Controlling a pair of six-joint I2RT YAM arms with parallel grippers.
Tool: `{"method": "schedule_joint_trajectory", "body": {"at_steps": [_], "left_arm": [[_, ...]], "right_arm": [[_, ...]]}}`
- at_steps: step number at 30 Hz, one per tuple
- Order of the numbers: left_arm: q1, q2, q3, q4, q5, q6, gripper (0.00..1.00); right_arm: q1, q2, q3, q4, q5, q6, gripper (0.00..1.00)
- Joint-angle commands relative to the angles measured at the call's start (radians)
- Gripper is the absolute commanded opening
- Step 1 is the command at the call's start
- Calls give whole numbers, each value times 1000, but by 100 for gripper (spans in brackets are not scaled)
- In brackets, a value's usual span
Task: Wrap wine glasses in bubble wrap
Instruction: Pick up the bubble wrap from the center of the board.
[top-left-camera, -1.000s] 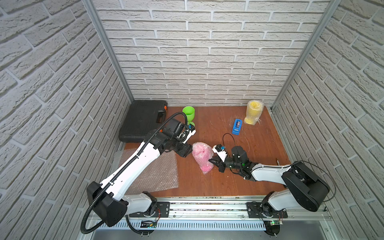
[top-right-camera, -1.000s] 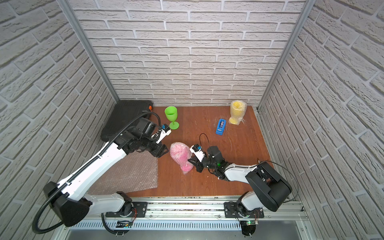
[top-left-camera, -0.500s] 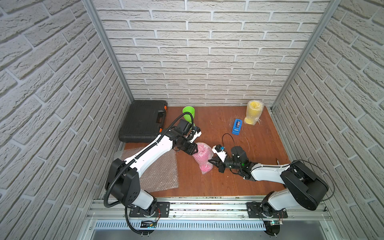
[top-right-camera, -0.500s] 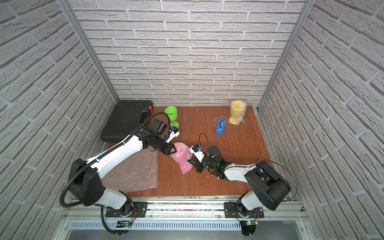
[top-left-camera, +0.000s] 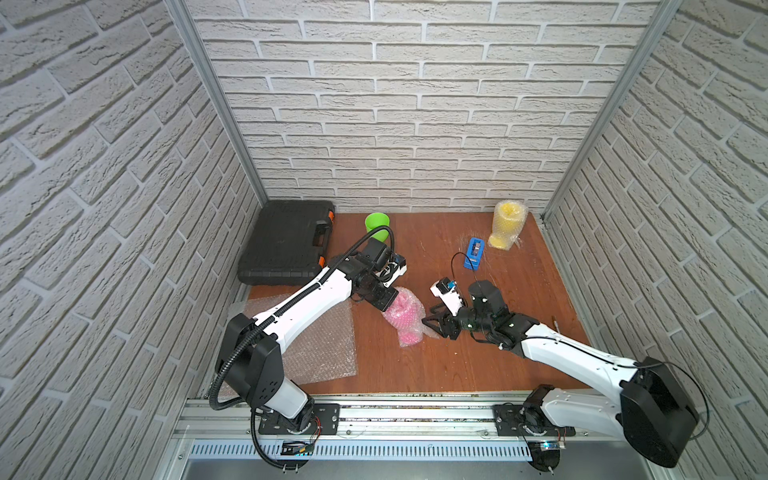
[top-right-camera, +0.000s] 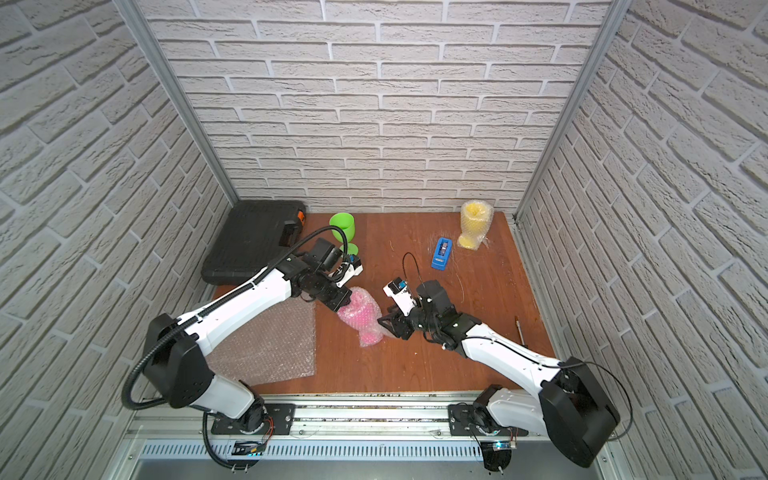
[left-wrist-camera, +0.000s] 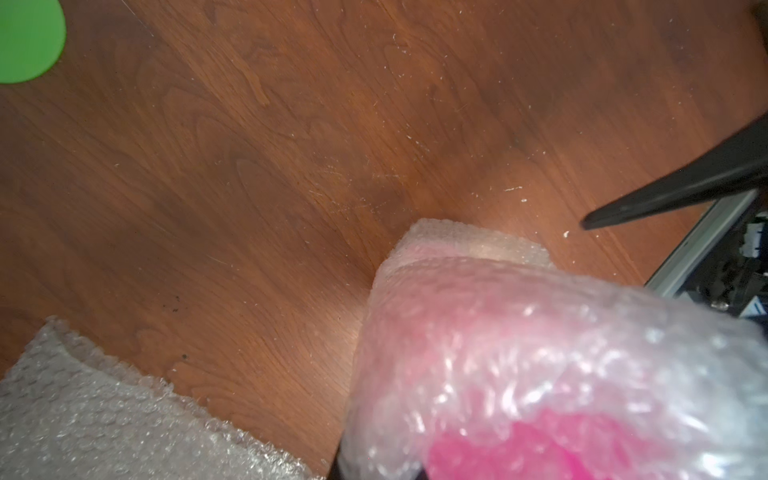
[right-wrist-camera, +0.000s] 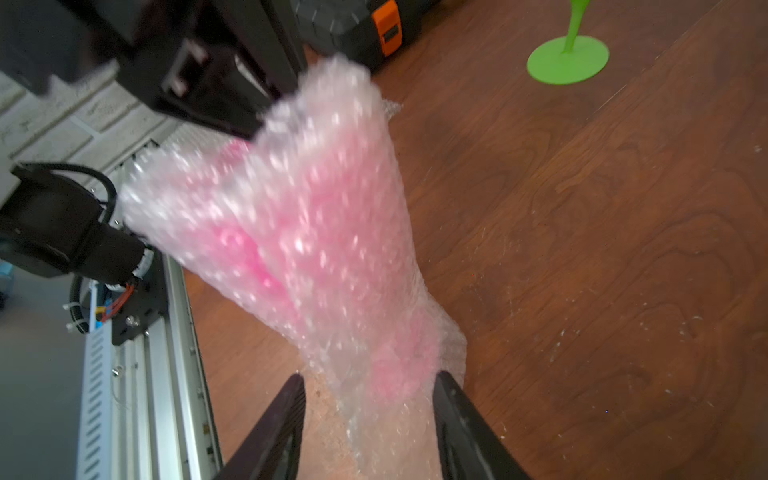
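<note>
The pink wine glass (top-left-camera: 405, 318) (top-right-camera: 361, 318) leans in the middle of the table, rolled in bubble wrap (right-wrist-camera: 311, 232) (left-wrist-camera: 540, 353). My left gripper (top-left-camera: 384, 301) (top-right-camera: 340, 305) is shut on the top end of that wrap. My right gripper (top-left-camera: 430, 318) (right-wrist-camera: 370, 378) is open, its jaws standing either side of the wrap's lower end. The green wine glass (top-left-camera: 377, 224) (top-right-camera: 343, 224) stands bare at the back. The yellow wine glass (top-left-camera: 507, 226) (top-right-camera: 473, 226) stands wrapped at the back right. A flat sheet of bubble wrap (top-left-camera: 320, 345) (left-wrist-camera: 83, 419) lies at the front left.
A black tool case (top-left-camera: 286, 243) lies at the back left. A blue tape dispenser (top-left-camera: 473, 253) sits near the yellow glass. A small pen-like tool (top-left-camera: 555, 322) lies near the right wall. Brick walls close in three sides.
My left arm swung right to the pink bundle and its gripper shut on the top of the wrap. My right gripper, shut on the lower end before, has opened.
</note>
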Motion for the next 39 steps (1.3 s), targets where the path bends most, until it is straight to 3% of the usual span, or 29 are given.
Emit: {"method": "schedule_joint_trajectory", "body": {"at_steps": [1, 5, 7, 10, 18, 26, 30, 33, 39], "left_arm": [[-16, 31, 35, -86, -89, 26, 7], [-39, 48, 56, -99, -113, 19, 10], [-45, 59, 66, -104, -116, 17, 12], [-52, 70, 70, -95, -117, 11, 12], [-64, 72, 67, -81, -122, 1, 13], [-62, -9, 29, 2, -104, -24, 26], [-39, -92, 14, 54, -80, -45, 37], [-16, -175, 2, 98, -91, -68, 52], [32, -322, 2, 109, -157, -83, 57]], "right_arm": [[3, -49, 105, -250, 100, 157, 49], [7, 27, 345, -502, 185, 456, 43], [25, 108, 453, -582, 143, 492, 42], [77, 205, 585, -672, 193, 537, 44], [156, 385, 734, -748, 294, 574, 47], [165, 461, 759, -810, 423, 562, 26], [165, 464, 796, -857, 482, 550, 10], [162, 472, 859, -927, 547, 525, 3], [118, 495, 966, -1011, 625, 464, 3]]}}
